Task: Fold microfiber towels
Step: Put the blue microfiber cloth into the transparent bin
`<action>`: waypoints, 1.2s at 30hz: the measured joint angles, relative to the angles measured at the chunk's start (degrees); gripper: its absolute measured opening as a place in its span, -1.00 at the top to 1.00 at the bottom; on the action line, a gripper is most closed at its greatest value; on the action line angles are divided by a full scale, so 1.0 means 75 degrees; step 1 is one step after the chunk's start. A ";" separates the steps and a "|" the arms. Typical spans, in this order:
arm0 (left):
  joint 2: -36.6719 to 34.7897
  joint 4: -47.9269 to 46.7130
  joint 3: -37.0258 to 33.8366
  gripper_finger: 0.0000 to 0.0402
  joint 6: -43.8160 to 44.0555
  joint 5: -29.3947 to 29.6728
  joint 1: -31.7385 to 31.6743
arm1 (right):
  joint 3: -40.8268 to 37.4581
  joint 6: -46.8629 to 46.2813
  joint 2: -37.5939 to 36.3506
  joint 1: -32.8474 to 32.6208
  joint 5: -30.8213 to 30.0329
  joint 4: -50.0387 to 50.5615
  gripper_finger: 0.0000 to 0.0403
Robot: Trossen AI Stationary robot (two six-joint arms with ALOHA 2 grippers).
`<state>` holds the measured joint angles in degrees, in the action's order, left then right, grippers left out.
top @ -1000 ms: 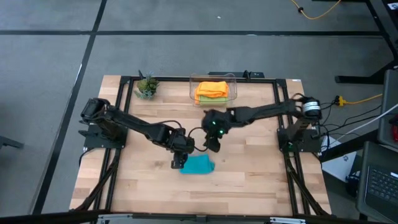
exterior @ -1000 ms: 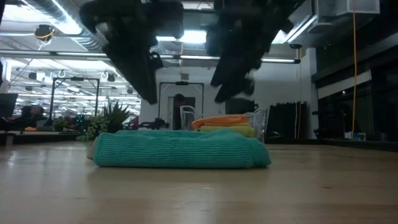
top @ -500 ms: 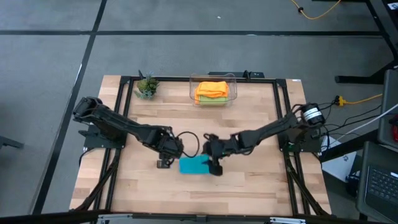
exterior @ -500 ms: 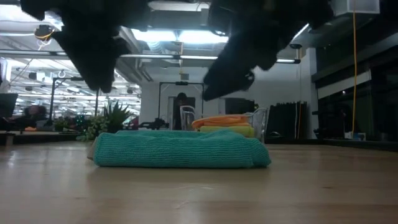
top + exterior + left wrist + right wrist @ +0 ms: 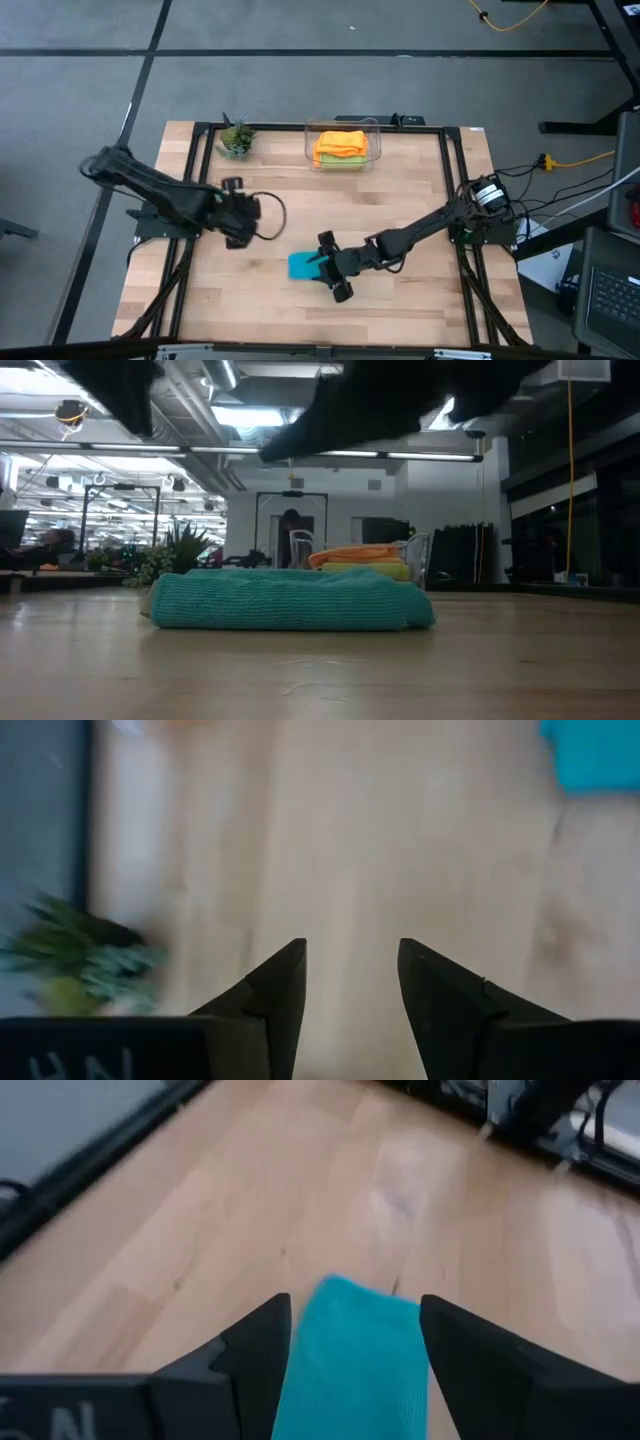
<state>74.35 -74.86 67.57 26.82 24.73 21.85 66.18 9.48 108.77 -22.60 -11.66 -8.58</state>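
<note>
**Teal towel folded at table centre, right gripper above it, left arm drawn aside**

A folded teal towel (image 5: 304, 265) is seen lying flat on the wooden table (image 5: 420, 310), slightly toward six o'clock from the table's middle. In the low view it is shown as a thick, even pad (image 5: 290, 600) resting on the boards.

The right gripper (image 5: 326, 266) is positioned well above the towel's three o'clock edge, with its arm stretched back toward the three o'clock side of the table. Its fingers (image 5: 250, 1350) are held apart, and in the right wrist view the teal cloth (image 5: 350, 1350) is seen between and beyond them; the cloth is not touched, and nothing is clamped.

The left gripper (image 5: 232, 212) is held toward nine o'clock, well apart from the towel. Its fingers (image 5: 280, 985) are spread with only bare table between them, and a corner of the teal towel (image 5: 598, 752) is caught at the far edge of the left wrist view.

At twelve o'clock a clear plastic bin (image 5: 343, 145) is placed, in which folded orange towels (image 5: 340, 142) are stacked on a lime green towel (image 5: 340, 160). A small potted plant (image 5: 236, 138) is set near the bin, toward eleven o'clock.
</note>
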 joint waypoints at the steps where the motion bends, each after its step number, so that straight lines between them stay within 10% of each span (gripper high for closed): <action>1: -0.0300 0.0026 -0.0033 0.25 -0.0001 0.0311 0.0100 | 0.0080 0.0025 0.0000 -0.0033 -0.0109 -0.0016 -0.12; 8: -0.3419 0.4858 -0.2585 0.25 -0.1232 0.2951 0.0613 | 0.0219 -0.0390 0.0000 -0.0065 -0.0062 0.0043 -0.12; 16: -0.6075 1.0010 -0.6767 0.25 -0.3514 -0.0071 -0.1031 | 0.0221 -0.0981 0.0004 -0.0060 -0.0100 0.0139 -0.12; 26: -0.8027 1.1617 -0.8957 0.25 -0.3969 -0.2566 -0.2822 | 0.0227 -0.1029 0.0527 -0.0124 -0.0771 0.0084 -0.12; 36: -0.8221 1.1486 -0.8946 0.25 -0.4022 -0.1219 -0.3215 | 0.1107 -0.0369 0.1359 -0.0893 -0.1981 0.0478 -0.12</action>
<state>12.69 11.28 0.47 -3.35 15.58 -2.26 74.48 6.71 118.96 -29.30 -26.52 -5.00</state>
